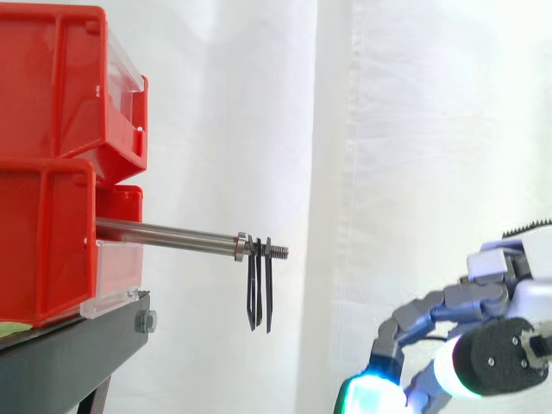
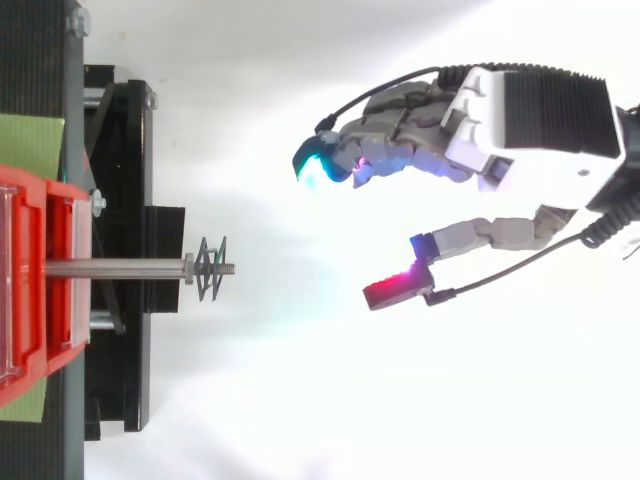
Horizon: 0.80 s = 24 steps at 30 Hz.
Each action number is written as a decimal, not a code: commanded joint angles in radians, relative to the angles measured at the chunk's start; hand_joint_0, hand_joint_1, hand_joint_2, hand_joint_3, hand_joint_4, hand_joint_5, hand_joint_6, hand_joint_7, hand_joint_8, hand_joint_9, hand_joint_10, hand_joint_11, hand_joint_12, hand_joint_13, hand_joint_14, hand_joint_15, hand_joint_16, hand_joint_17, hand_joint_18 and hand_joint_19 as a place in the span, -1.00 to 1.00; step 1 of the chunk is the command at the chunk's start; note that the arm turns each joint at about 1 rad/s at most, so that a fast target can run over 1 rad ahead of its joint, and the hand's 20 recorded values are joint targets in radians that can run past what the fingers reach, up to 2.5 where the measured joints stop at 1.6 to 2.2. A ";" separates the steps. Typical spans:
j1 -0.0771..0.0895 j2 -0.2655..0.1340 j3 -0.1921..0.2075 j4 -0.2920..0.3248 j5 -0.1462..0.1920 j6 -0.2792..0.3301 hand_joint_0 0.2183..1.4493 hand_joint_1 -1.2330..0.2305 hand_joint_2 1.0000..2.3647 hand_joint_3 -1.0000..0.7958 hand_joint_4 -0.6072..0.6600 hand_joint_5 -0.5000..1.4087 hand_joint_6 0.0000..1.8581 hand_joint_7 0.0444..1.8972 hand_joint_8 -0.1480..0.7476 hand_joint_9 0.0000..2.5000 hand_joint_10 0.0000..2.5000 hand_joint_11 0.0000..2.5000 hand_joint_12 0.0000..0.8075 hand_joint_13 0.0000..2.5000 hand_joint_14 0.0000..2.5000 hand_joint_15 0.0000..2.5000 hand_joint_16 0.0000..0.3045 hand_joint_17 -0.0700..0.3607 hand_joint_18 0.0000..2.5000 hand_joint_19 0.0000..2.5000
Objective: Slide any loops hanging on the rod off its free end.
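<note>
A steel rod (image 1: 168, 235) sticks out level from between the red bins (image 1: 52, 172), its threaded free end pointing right. Several thin black loops (image 1: 259, 293) hang close together near that end, just past a metal collar; from above the loops (image 2: 211, 268) show as a small dark cluster on the rod (image 2: 115, 268). My hand (image 2: 470, 120) hovers well to the right of the rod's tip, apart from it. Its fingers are relaxed and slightly bent, the thumb spread away, with nothing held. In the side view the hand (image 1: 483, 336) sits low, below rod height.
The bins rest on a black stand (image 2: 120, 200) whose edge lies under the rod's base. A white curtain (image 1: 388, 129) hangs behind. A green sheet (image 2: 30, 145) lies on the stand beside the bins.
</note>
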State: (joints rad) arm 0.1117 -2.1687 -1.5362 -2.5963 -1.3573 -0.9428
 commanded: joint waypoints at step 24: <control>-0.029 -0.140 0.022 0.398 -0.143 0.021 -0.46 -0.31 -0.99 -0.37 0.31 -0.65 -0.46 0.16 -0.06 -0.41 -0.99 -0.67 -0.03 -0.52 -0.99 -0.78 -0.64 -0.10 -0.62 -0.73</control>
State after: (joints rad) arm 0.0914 -2.2789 -1.5290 -2.2286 -1.4856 -0.9227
